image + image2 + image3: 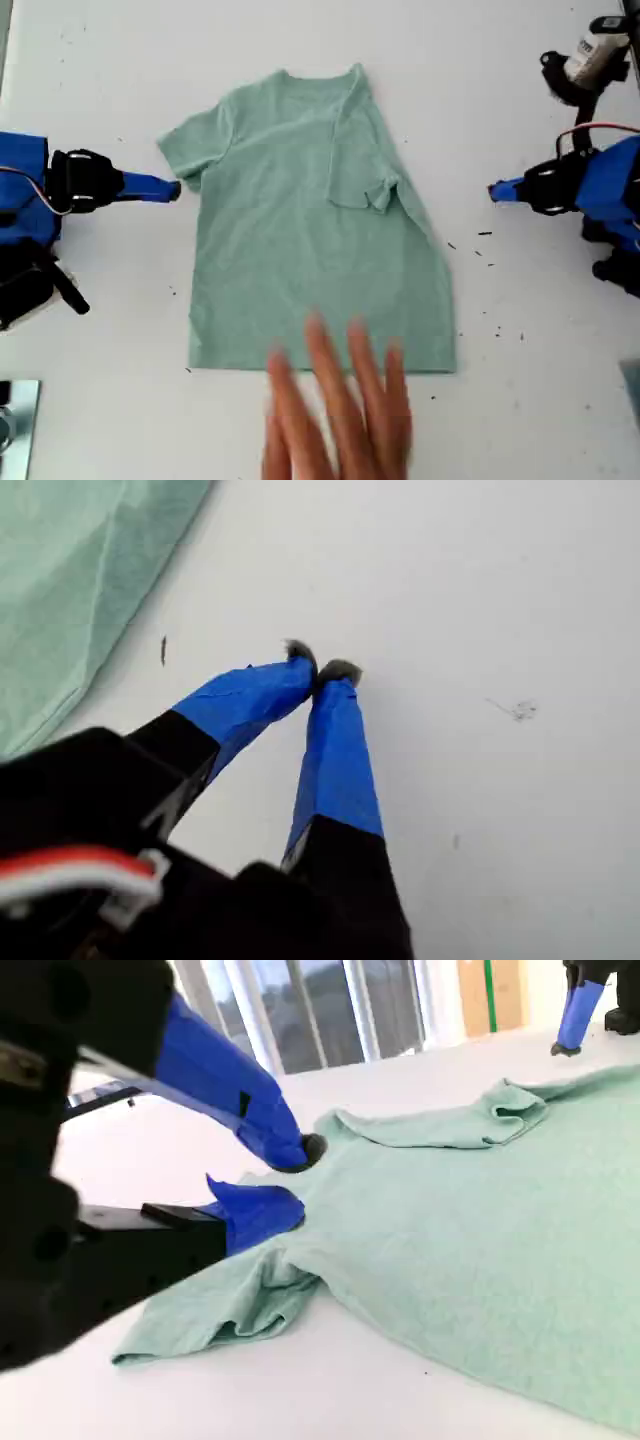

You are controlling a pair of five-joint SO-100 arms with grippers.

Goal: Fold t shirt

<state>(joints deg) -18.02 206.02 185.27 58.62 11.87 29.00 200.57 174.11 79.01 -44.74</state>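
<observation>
Now my 2nd hand [295, 1180], slightly open, grips nothing at t shirt [310, 240] sleeve; 1st hand [325, 670] closed, empty, beside it.

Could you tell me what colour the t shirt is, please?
Plain pale sage green t shirt, unprinted; clearest in the exterior view.

There are no words, numbers, labels or signs clear enough to read in any of the pictures. The t shirt [300, 240] is plain, with no print on it. The table [520, 90] has only tiny dark specks, not letters.
</observation>
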